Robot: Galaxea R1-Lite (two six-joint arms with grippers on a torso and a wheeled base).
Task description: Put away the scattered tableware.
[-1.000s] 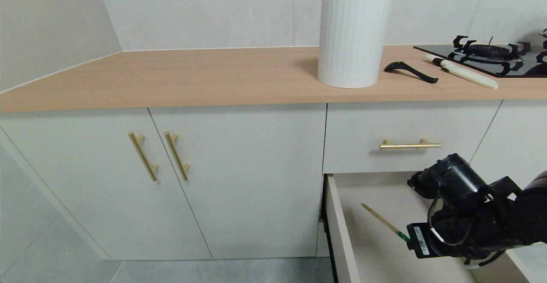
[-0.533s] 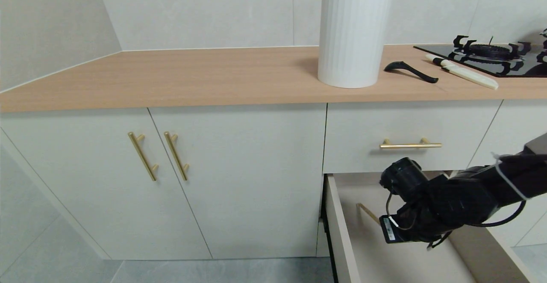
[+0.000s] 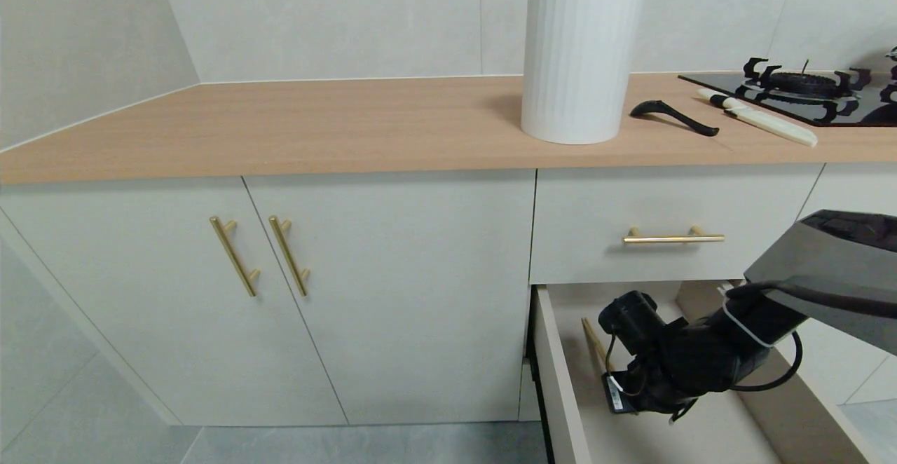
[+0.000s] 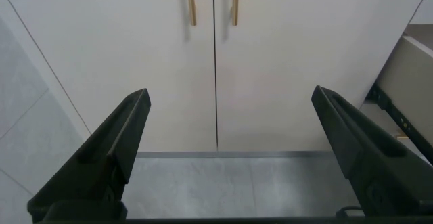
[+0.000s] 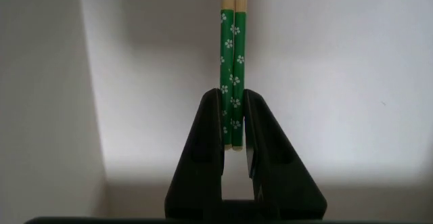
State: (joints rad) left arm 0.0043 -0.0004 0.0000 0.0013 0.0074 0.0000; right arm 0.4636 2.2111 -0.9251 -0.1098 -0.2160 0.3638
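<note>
Right gripper (image 5: 233,97) is shut tight on a pair of chopsticks (image 5: 234,48), its two black fingers pressing them from either side near one end. The chopsticks lie side by side and touching. The held end is wrapped in green with small white flowers printed along it, and past the green the sticks are plain pale wood. A short stub of the green end pokes out behind the fingers.

In the head view the right gripper (image 3: 611,380) is down inside the open drawer (image 3: 557,380), close to that drawer's left wall, and the chopsticks (image 3: 592,338) slant away from it toward the back of the drawer. Whether their tips touch the drawer floor cannot be told. In the right wrist view the pale drawer floor (image 5: 338,82) lies behind the sticks.

Left gripper (image 4: 230,99) is spread wide with nothing between its fingers, low in front of the cabinet doors (image 4: 216,61) and above the grey floor (image 4: 223,183).

Just above the open drawer, a second drawer with a gold handle (image 3: 673,238) is closed. On the tabletop (image 3: 315,127) stands a tall white ribbed container (image 3: 581,57). Beside it lie a black utensil (image 3: 673,117) with a curved handle and a pale knife (image 3: 760,122), whose handle end lies by the edge of the black stove (image 3: 806,89).
</note>
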